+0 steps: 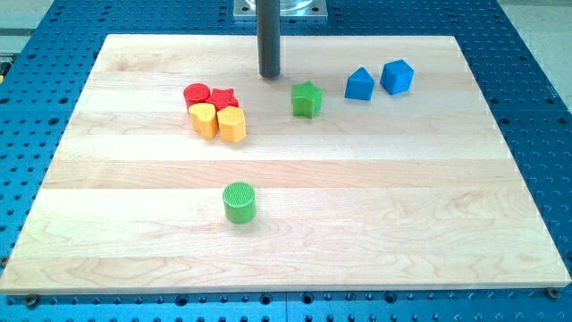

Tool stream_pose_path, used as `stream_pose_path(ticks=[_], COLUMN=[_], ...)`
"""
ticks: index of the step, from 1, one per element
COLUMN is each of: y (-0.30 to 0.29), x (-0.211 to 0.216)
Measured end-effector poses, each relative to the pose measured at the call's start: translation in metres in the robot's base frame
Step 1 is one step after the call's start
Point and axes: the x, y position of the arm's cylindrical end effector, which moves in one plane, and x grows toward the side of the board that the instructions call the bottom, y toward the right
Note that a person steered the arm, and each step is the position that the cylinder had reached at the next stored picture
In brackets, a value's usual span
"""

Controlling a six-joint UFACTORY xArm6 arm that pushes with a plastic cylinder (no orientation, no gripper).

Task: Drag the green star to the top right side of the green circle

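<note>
Hovering near the tabletop's top edge: my tip [269, 75], a bare rod end holding nothing.
Sitting just right and below it, green star [306, 98]; resting well apart toward the bottom edge, green circle [239, 202].

A pale wooden board [286, 241] is lying flat on a blue metal table [536, 80] dotted with rows of small holes. Even, soft light is falling across the wood, showing its lengthwise grain. The blue surface is showing on every side of the board.
</note>
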Motion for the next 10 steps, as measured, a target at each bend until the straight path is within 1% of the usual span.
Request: stream_pose_path(ticks=[1,2,3,4,5,6,7,8,9,10], y=[0.021,0.049,0.068,0.063,0.105,0.064,0.080,0.039,0.039,0.042], x=[0.000,0.011,0.049,0.083,0.105,0.145,0.085,0.092,0.160,0.187])
